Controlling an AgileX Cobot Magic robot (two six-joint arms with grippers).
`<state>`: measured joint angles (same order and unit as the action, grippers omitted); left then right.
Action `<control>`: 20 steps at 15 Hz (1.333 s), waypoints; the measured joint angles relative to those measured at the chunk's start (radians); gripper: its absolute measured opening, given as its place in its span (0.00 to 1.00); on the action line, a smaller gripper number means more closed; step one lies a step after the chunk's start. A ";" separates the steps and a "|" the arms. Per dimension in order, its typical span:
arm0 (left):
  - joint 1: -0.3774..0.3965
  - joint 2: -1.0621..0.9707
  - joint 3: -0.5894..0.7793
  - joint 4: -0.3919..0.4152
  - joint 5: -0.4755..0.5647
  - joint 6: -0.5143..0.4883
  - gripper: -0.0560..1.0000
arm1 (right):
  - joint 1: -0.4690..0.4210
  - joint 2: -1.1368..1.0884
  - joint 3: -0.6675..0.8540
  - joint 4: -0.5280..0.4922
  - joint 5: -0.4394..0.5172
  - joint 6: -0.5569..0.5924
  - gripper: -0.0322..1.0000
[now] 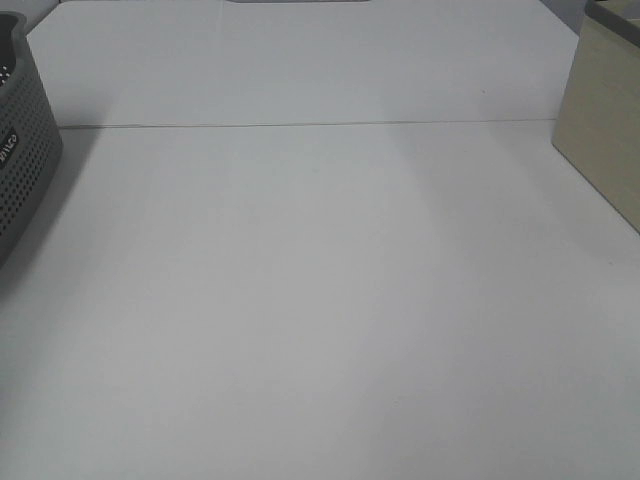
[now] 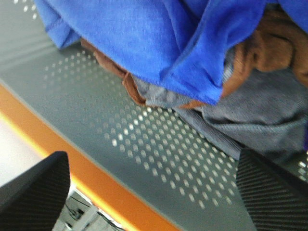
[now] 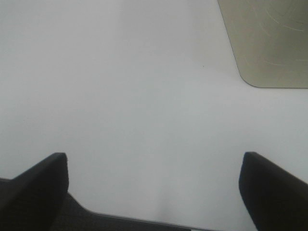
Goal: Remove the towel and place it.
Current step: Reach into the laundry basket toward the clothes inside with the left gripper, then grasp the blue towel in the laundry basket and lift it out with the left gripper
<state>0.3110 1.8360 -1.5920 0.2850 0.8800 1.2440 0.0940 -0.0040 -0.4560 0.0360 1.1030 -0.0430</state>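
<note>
Plainly the towel [image 2: 159,38] is not yet out on the surface [image 1: 320,300]. It lies crumpled inside a grey perforated basket [image 1: 25,150], apparently the one the high camera shows at the nine-o'clock edge, opposite a beige box [image 1: 605,130] at about two o'clock. From that camera neither the towel nor either arm can be seen. The left wrist camera looks past an orange rim [image 2: 96,178] and down the dotted wall to the blue cloth, which is heaped over a brown cloth [image 2: 274,43] and a grey cloth [image 2: 260,115], one folded corner of it lying across both. The left claw [image 2: 151,187] is released, fingers wide apart with nothing between them, and short of the fabric. The right claw [image 3: 154,178] hangs over the white surface near the box, also spread and empty. The towel looks plush, limp and light, so it should bunch and trail rather than hold a shape. The best hold is probably a deep pinch on a raised fold high on the heap, away from the corner touching the other cloths, since a low grab may drag those along.
</note>
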 joint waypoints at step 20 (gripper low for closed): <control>-0.042 0.361 -0.134 0.031 -0.086 0.048 0.06 | 0.000 0.000 0.000 0.000 0.000 0.000 0.93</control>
<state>0.2690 2.1970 -1.7260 0.3160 0.7940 1.2920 0.0940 -0.0040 -0.4560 0.0360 1.1030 -0.0430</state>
